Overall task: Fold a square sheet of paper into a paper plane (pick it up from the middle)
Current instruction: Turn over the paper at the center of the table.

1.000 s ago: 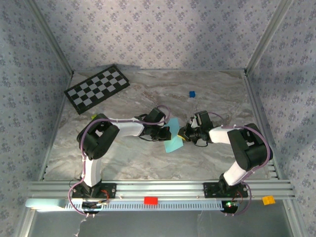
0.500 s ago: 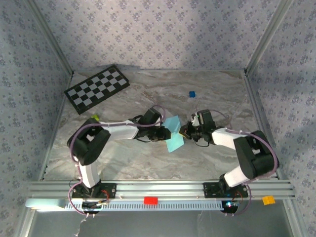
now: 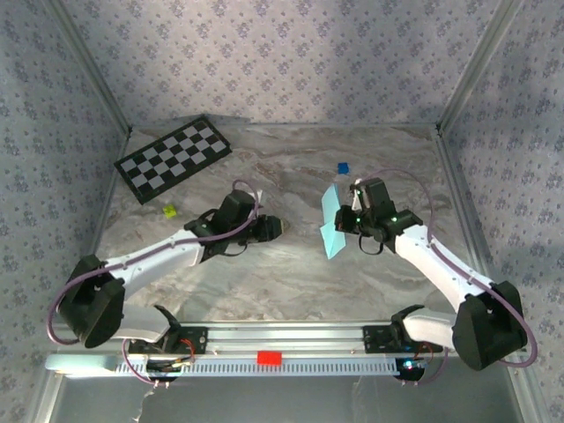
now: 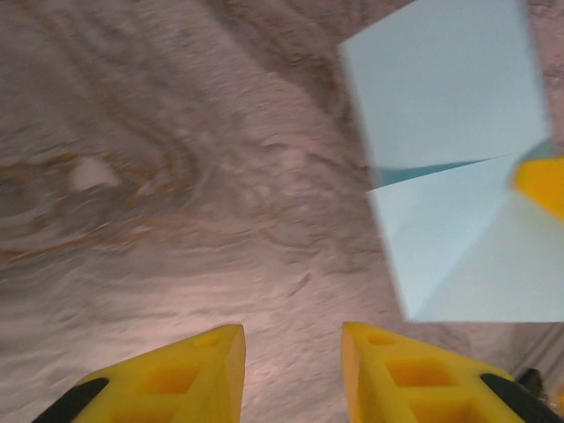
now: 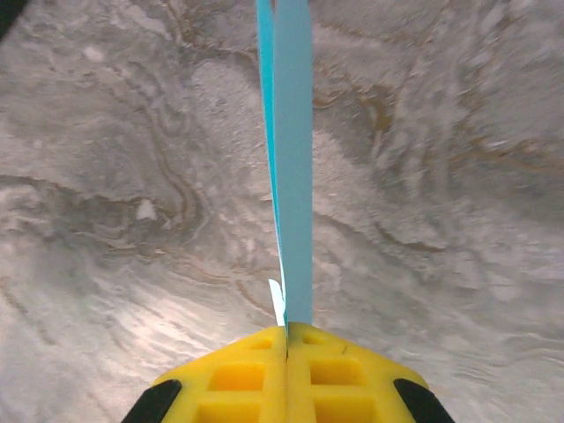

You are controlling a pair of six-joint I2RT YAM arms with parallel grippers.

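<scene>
Two claws: right claw (image 5: 287, 335) pinches the square sheet of paper (image 5: 292, 159) edge-up, pointing straight ahead; left claw (image 4: 291, 348) parted, empty.

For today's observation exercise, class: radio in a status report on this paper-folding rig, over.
Left pincer open, empty. Right pincer shut on folded blue paper, held upright. Small blue cube behind, apart.

- the checkerboard (image 3: 174, 158) lies in the upper left of the frame, on the table (image 3: 291, 282);
- the small cube (image 3: 343, 167) sits right of centre, towards the back;
- the sheet of paper (image 3: 331, 231) is edgewise at centre, below the cube, between the right gripper (image 3: 345, 226) tips;
- the left gripper (image 3: 275, 227) is left of the sheet, apart from it.
</scene>
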